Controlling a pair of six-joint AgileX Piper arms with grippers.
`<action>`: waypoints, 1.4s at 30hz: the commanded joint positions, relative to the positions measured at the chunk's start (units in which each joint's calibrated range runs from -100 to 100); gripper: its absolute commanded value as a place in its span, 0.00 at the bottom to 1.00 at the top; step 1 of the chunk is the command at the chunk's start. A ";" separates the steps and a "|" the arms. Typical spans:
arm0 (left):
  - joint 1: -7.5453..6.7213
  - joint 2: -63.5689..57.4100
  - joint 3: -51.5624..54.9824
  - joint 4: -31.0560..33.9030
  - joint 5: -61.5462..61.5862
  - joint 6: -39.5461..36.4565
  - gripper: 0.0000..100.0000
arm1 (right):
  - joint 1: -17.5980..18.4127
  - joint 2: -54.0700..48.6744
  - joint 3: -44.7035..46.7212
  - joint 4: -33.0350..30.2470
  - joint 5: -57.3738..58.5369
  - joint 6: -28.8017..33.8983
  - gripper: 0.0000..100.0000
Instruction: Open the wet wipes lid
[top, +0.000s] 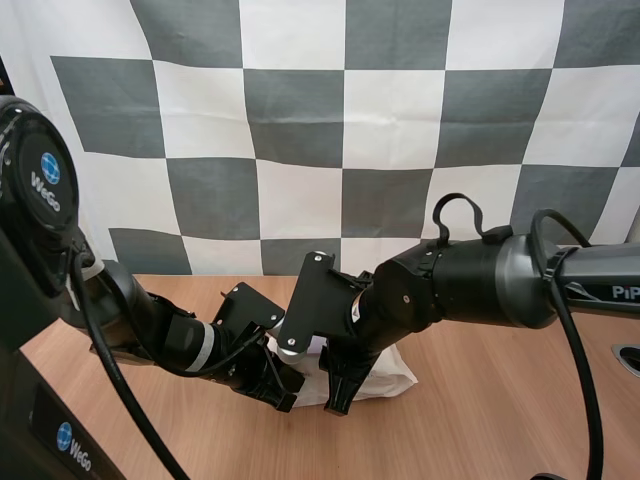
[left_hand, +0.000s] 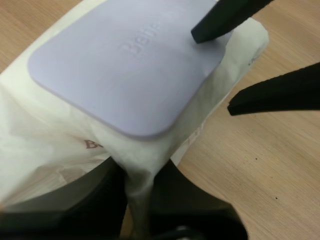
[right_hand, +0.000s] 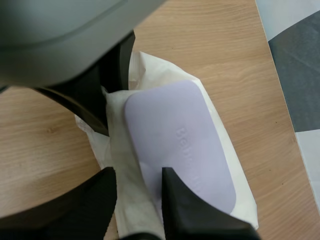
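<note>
The soft white wet wipes pack (top: 395, 372) lies on the wooden table (top: 500, 420); its flat lilac plastic lid (left_hand: 125, 65), shut, bears embossed letters starting "Be", the rest unreadable; reddish wrapper print is lost in a fold; the left gripper (left_hand: 137, 187) pinches the wrapper's end; the right gripper (right_hand: 136, 192) stands parted across the lid's edge.

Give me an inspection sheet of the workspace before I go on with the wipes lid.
Surface: wooden table, wet wipes pack lying on it.
Job's things: pack wrapper crumpled; lilac lid flat, looks shut.
Clutter: nothing seen.
Grippers: left claw pinches the wrapper's end; right claw open, one tip on the lid's corner, the other off the pack.
Cables: black ones along both arms.
Surroundings: checkered backdrop behind the table.
</note>
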 joint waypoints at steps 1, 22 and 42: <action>0.00 0.07 -0.06 0.06 0.04 0.73 0.00 | 0.03 0.03 0.01 -1.12 0.17 -0.01 0.68; 0.00 0.07 -0.06 0.17 0.04 0.73 0.00 | 0.03 0.03 0.01 -10.27 -6.68 1.40 0.77; 0.00 0.07 -0.06 0.40 -0.18 0.73 0.00 | -0.23 2.70 0.01 -11.17 -9.00 -0.04 0.77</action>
